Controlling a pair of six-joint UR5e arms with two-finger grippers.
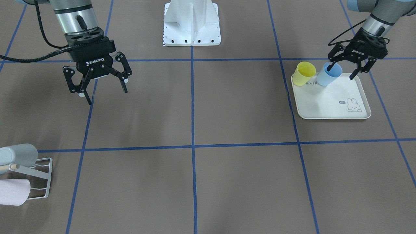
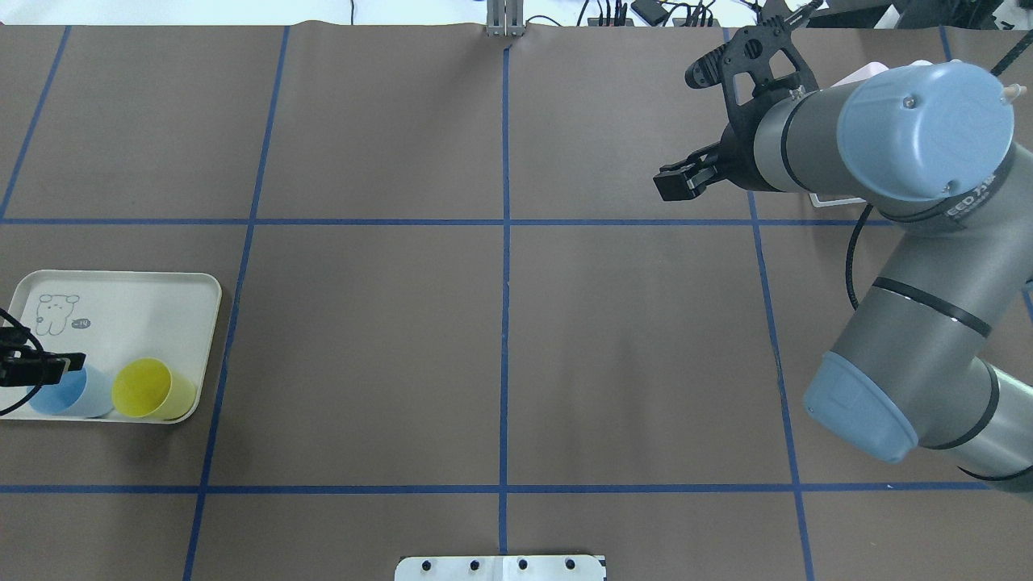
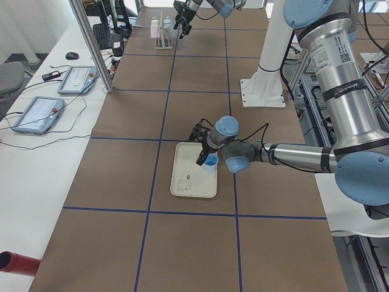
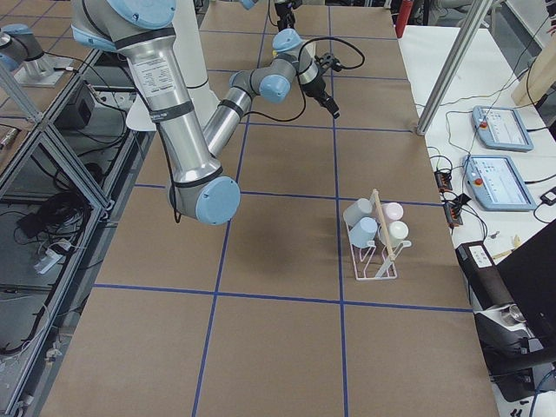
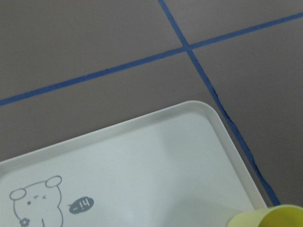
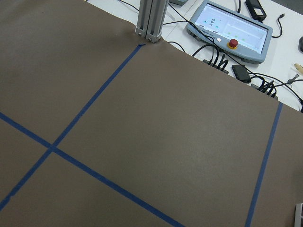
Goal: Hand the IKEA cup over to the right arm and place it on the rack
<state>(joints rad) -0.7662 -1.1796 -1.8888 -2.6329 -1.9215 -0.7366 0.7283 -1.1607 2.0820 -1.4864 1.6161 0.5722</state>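
A light blue IKEA cup [image 1: 326,78] stands upright on a cream rabbit-print tray [image 1: 334,104], next to a yellow cup [image 1: 305,73]. My left gripper [image 1: 340,73] is open at the blue cup. One finger dips into its mouth and the other hangs outside its wall, so the wall lies between them. My right gripper [image 1: 107,97] hangs open and empty above the bare table, far from both tray and rack. The white wire rack [image 1: 40,177] stands at the table's corner on my right side.
The rack [image 4: 378,248] holds several cups, among them a grey-blue one [image 1: 18,154] and a pink one [image 1: 13,191]. The robot's white base plate [image 1: 191,26] sits at the middle of the table's near edge. Blue tape lines cross the brown surface. Tablets and cables lie past the table's far edge.
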